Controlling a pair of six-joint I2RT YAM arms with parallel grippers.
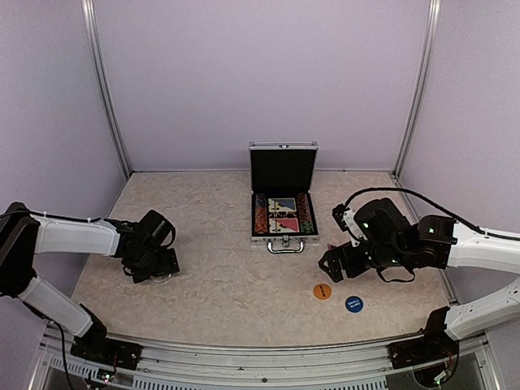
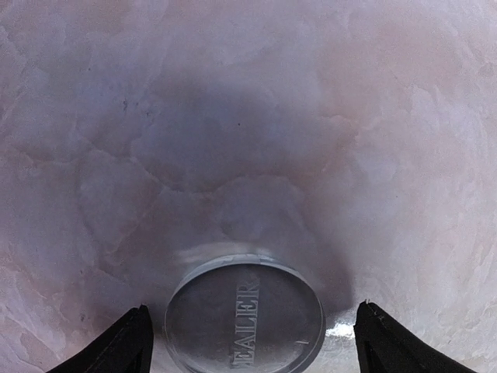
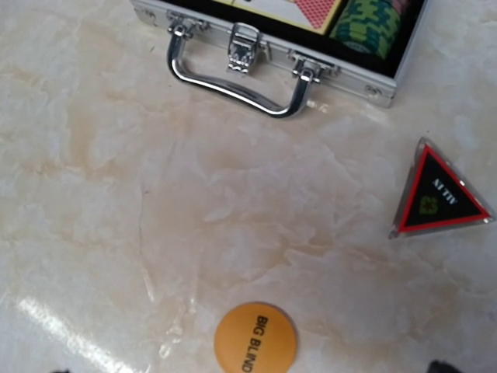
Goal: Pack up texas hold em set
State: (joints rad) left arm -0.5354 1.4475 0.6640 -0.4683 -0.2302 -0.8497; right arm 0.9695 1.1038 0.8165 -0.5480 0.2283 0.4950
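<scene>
While left tool point(image 2: 250, 348) gapes astride a clear disc point(image 2: 245, 311), right tool point(image 1: 331, 263) hangs open.

The tabletop point(image 1: 211, 268) is a pale, beige-pink surface veined like marble. Plain lavender-white panels close it in: the back wall point(image 1: 260, 73) at 12 o'clock, the left wall point(image 1: 41, 106) at 9 o'clock and the right wall point(image 1: 479, 106) at 3 o'clock. A slim aluminium post stands in each rear corner, the left post point(image 1: 107, 89) near 11 o'clock and the right post point(image 1: 415, 89) near 1 o'clock, both leaning outward towards the top in the overhead view. A slotted metal rail point(image 1: 268, 361) runs along the near edge at 6 o'clock. The light is soft and even. In the right wrist view a bright streak of glare point(image 3: 54, 322) lies on the stone pattern at 7 o'clock.
</scene>
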